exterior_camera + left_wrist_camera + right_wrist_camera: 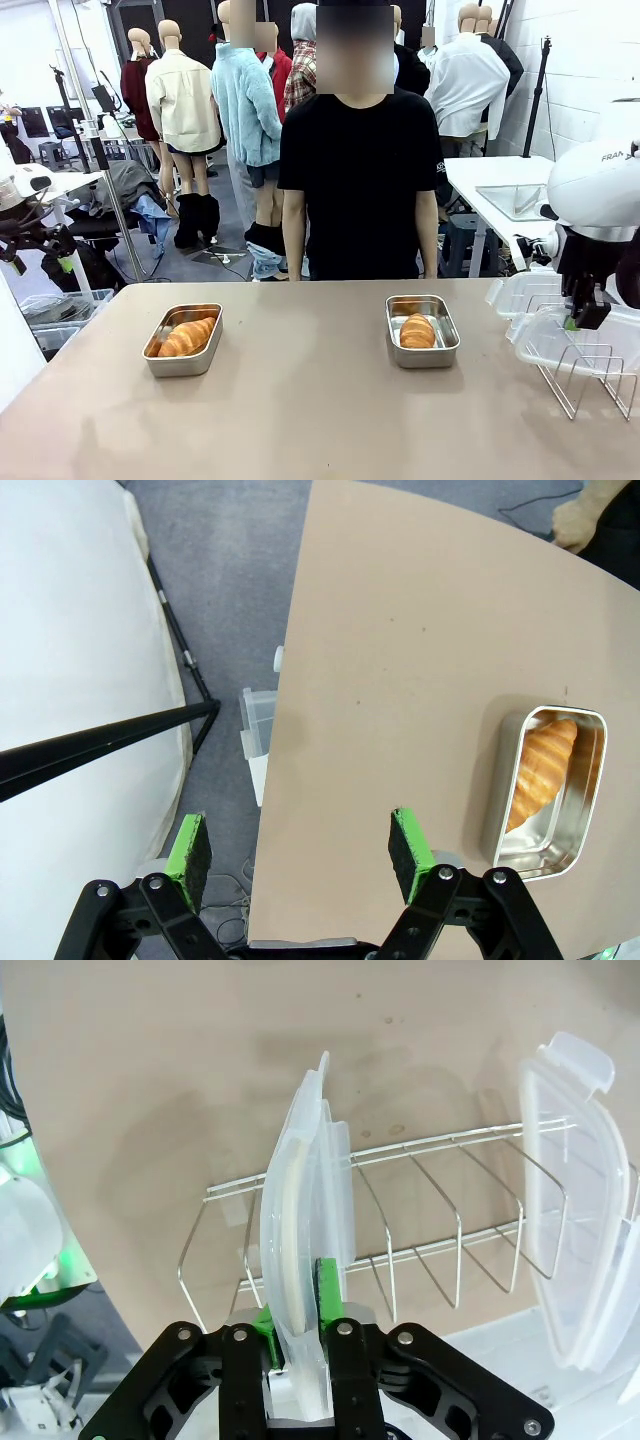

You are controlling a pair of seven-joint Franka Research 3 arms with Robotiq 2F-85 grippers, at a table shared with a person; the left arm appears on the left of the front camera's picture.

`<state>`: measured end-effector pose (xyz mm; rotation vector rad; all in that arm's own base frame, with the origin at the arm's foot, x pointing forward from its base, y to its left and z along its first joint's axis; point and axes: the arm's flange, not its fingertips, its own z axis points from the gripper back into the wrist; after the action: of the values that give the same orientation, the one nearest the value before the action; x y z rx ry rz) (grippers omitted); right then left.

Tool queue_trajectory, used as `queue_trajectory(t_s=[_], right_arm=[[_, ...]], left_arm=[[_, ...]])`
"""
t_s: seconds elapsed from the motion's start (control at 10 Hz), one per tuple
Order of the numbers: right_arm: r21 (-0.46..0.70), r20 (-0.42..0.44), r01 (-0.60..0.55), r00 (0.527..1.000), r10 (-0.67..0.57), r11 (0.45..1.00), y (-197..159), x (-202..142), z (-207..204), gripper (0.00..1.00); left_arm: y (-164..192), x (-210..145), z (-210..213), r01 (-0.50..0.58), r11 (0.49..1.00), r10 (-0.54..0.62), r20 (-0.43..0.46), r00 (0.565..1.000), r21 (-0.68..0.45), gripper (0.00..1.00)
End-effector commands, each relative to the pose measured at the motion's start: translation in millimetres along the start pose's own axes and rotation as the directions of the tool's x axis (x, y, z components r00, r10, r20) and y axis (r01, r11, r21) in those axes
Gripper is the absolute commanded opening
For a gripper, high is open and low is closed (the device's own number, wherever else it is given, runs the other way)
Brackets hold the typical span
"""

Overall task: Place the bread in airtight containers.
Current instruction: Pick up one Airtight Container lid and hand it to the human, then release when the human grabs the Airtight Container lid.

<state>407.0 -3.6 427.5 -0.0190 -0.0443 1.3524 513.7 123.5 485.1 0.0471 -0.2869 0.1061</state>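
Observation:
Two airtight containers, both steel tins without lids, sit on the tan table. The left tin [180, 366] holds a piece of bread [187, 336], and the right tin [424, 358] holds another [417, 331]. At the table's right side my right gripper [578, 318] is shut on a clear plastic lid [300, 1190] that stands upright in a wire rack [440, 1200]. My left gripper [300, 845] hangs open over the table's left edge, with the left tin [545, 842] and its bread [542, 765] off to one side of it.
A second clear lid [575, 1210] leans at the other end of the rack [590, 378]. A person in a black T-shirt [360, 170] stands at the far edge, arms down. Bare tabletop lies between and in front of the tins.

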Motion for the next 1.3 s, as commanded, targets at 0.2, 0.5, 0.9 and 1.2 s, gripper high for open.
queue_trajectory(t_s=[0.2,0.5,0.9,1.2], right_arm=[[-0.001,0.001,-0.001,1.0,0.001,1.0,0.2,0.1,0.6,0.0],[-0.001,0.001,-0.001,1.0,0.001,1.0,0.2,0.1,0.6,0.0],[-0.047,-0.032,-0.016,0.999,0.015,0.999,-2.6,8.1,19.9,0.0],[-0.055,-0.023,-0.08,0.997,0.079,0.995,-2.2,20.1,70.3,0.0]], left_arm=[[-0.3,0.2,1.5,-0.006,1.0,0.006,0.002,1.0,0.011,0.92],[-0.3,0.2,1.5,-0.006,1.0,0.006,0.002,1.0,0.011,0.92],[-0.3,0.2,1.5,-0.006,1.0,0.006,0.002,1.0,0.011,0.92],[-0.3,0.2,1.5,-0.006,1.0,0.006,0.002,1.0,0.011,0.92]])
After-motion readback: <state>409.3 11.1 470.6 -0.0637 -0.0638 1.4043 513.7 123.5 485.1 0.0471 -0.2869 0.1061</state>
